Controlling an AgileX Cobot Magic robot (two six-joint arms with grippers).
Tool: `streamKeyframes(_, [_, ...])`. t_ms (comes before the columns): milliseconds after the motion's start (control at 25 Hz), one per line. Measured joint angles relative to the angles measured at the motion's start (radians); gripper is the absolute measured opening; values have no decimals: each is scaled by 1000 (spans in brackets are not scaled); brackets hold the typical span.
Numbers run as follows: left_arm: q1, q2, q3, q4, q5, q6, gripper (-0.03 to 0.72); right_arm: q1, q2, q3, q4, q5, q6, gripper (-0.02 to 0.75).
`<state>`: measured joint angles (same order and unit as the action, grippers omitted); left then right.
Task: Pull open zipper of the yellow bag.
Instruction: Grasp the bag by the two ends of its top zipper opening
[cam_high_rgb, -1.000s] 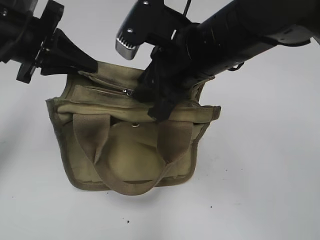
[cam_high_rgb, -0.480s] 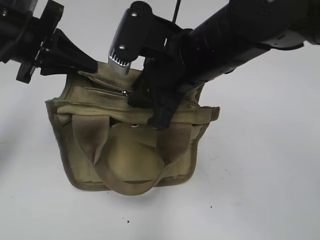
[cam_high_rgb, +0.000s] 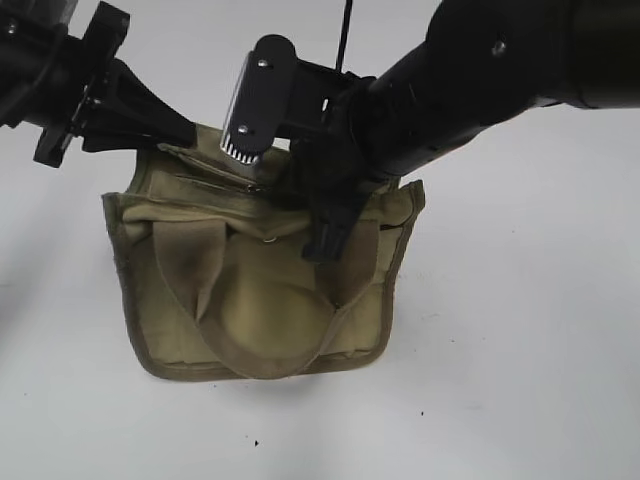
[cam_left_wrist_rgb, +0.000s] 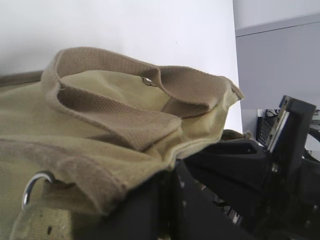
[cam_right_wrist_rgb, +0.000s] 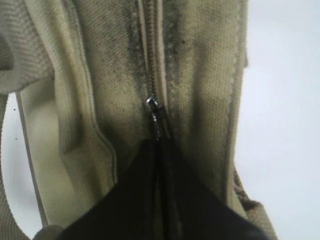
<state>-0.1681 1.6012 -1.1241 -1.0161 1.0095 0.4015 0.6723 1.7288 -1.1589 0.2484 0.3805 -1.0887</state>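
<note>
Pinching zipper pull, right end effector, unlabelled yellow bag

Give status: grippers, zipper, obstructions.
Left gripper shut on yellow bag rear corner. Right gripper shut on zipper pull tab. Nothing in the way.

A plain white table is carrying the yellow bag, which is sitting directly on it with a few tiny dark specks lying toward the near edge.
</note>
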Motion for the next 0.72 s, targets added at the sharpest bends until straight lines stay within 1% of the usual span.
streamKeyframes(200, [0, 0, 0, -3, 3, 0, 5, 5, -15, -1, -40, 36, 70, 2])
streamKeyframes(320, [0, 0, 0, -7, 7, 0, 5, -14, -49, 0, -63, 91, 137, 2])
streamKeyframes(480, [0, 0, 0, -13, 7, 0, 5, -71, -96, 0, -88, 215, 190, 2])
streamKeyframes(720, [0, 0, 0, -16, 10, 0, 5, -177, -133, 0, -90, 392, 276, 2])
